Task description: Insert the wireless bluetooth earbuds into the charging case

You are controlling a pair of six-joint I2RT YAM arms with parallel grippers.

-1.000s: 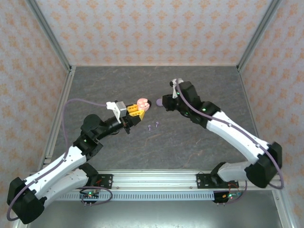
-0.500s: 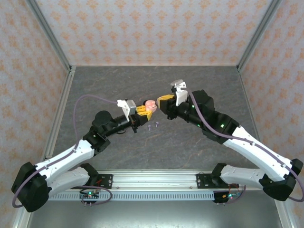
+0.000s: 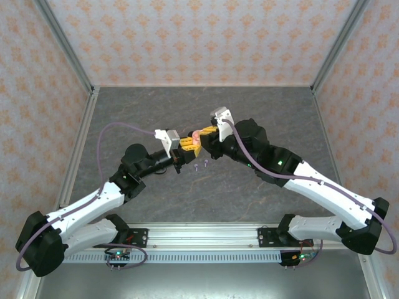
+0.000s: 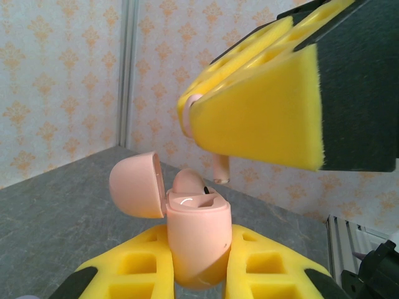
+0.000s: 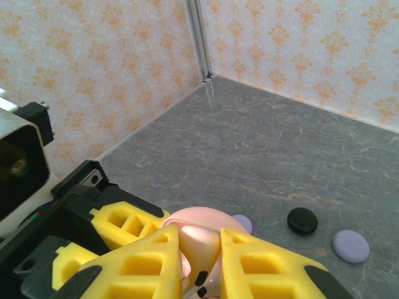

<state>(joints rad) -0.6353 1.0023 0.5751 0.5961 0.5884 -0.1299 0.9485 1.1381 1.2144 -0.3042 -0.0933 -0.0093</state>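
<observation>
— Top external: where do the arms meet?
— Over the middle of the tabletop (image 3: 268,106). The left gripper (image 3: 189,144) and the right gripper (image 3: 211,133) are nose to nose there. The pink charging case (image 3: 196,136) sits between them, off the surface.
— Anything loose?
— A purple earbud (image 3: 196,167) and a second purple earbud (image 3: 206,162). They lie side by side on the tabletop, just on the near side of the grippers and apart from both.
— Left wrist?
— The left gripper's yellow fingers (image 4: 299,268) press the case from both sides and hold it upright. Its lid (image 4: 137,185) stands open, tipped to the left of the view. A rounded pink head shows in one well, probably the other pink earbud (image 4: 187,179). Above, the right gripper is clamped on the pink earbud (image 4: 219,169), whose stem hangs just over the open case. I cannot tell whether the tip touches the rim.
— Right wrist?
— The case's pink shows in the gap between the right gripper's yellow fingers (image 5: 293,268), and the left gripper is at the left. Beyond them, flat on the tabletop, lie a black disc (image 5: 302,220) and a purple disc (image 5: 351,245). Another purple disc (image 5: 243,222) is half hidden behind the case.
</observation>
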